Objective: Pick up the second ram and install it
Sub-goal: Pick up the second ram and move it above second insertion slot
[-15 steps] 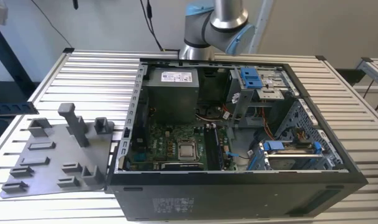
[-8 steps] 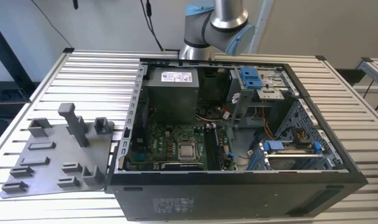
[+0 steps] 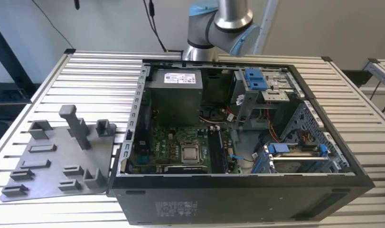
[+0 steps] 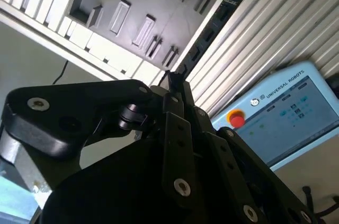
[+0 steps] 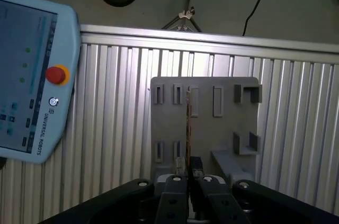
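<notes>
My gripper [image 5: 189,175] is shut on the second ram [image 5: 187,128], a long thin dark board seen edge-on in the first wrist view. In the second wrist view the ram [image 4: 212,28] sticks out from the black fingers [image 4: 175,108] as a dark strip with chips along it. It hangs high above the grey holder tray [image 5: 204,128], which lies on the slatted table. In the exterior view the arm [image 3: 220,28] stands behind the open computer case [image 3: 243,190], with the motherboard [image 3: 173,152] lying inside it.
The grey holder tray [image 3: 53,161] with upright posts lies at the exterior view's left of the case. A grey power-supply box [image 3: 173,90] and blue drive brackets [image 3: 256,78] sit inside the case. A teach pendant [image 5: 32,75] with a red button rests on the table.
</notes>
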Action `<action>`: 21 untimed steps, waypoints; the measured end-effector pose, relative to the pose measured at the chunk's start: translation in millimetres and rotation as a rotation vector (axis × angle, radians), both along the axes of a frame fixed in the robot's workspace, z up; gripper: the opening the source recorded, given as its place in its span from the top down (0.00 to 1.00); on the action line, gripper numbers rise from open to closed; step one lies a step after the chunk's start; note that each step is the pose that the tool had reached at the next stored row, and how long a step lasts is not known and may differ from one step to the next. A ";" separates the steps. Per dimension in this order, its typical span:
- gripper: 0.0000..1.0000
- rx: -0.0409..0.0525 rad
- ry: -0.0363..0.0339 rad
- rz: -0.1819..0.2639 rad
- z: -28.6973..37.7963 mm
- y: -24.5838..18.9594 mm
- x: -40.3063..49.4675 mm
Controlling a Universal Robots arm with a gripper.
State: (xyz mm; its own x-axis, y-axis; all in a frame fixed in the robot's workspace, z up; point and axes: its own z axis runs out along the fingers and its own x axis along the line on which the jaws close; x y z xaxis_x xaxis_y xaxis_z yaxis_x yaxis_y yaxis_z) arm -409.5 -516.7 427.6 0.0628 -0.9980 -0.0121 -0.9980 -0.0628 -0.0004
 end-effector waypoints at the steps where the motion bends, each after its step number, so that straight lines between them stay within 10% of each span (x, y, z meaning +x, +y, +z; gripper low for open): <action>1: 0.86 0.0002 -0.0002 0.000 -0.2 0.0 1.2; 21: 0.86 0.0003 -0.0003 0.000 -0.2 0.0 71.4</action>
